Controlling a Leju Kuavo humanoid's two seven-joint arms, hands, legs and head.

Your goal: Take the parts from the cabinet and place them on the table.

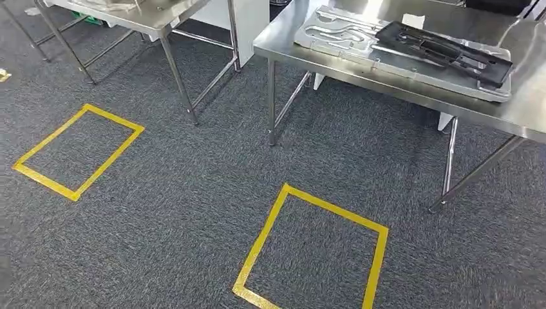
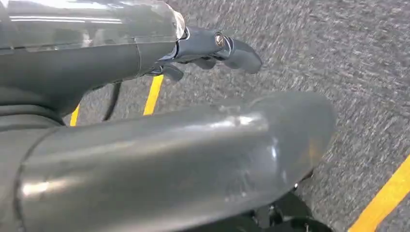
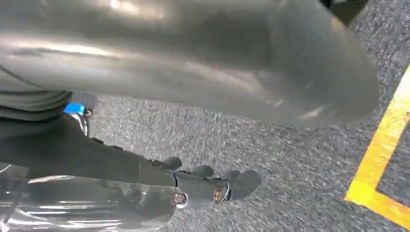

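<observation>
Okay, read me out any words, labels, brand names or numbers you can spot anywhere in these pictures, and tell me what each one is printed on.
None can be read.
The yellow tape squares on the carpet are plain outlines, no lettering.
The dark part on the grey tray shows no legible marking.

Steel table at upper right carries a grey moulded tray with a black part lying on it. Grey carpet below shows two yellow tape squares.

The left robot hand and right robot hand were dark grey with glossy translucent covers, brass-coloured screws at the fingers, a black cable, and a blue fitting.
</observation>
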